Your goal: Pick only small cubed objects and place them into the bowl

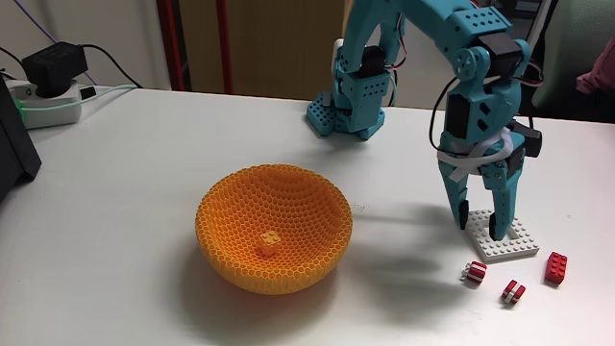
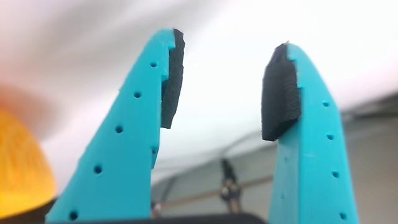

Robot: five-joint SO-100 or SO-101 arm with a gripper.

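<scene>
In the fixed view, two red-and-white striped cubes lie nearest the camera, one (image 1: 475, 273) just below the fingertips, the other (image 1: 512, 290) a bit further to the right. One red brick (image 1: 555, 267) lies to the right of the fingers. One yellow-orange cube (image 1: 269, 241) with studs sits already inside the bowl (image 1: 231, 240), a big orange honeycomb one, well to the left of the fingers. The gripper (image 1: 479, 222) hangs w/ its fingers apart and nothing between them, tips over the white studded plate (image 1: 507, 247). Contact w/ the plate cannot be told. In the wrist view, both black pads (image 2: 281, 93) are sharp, and the background is too blurred.
</scene>
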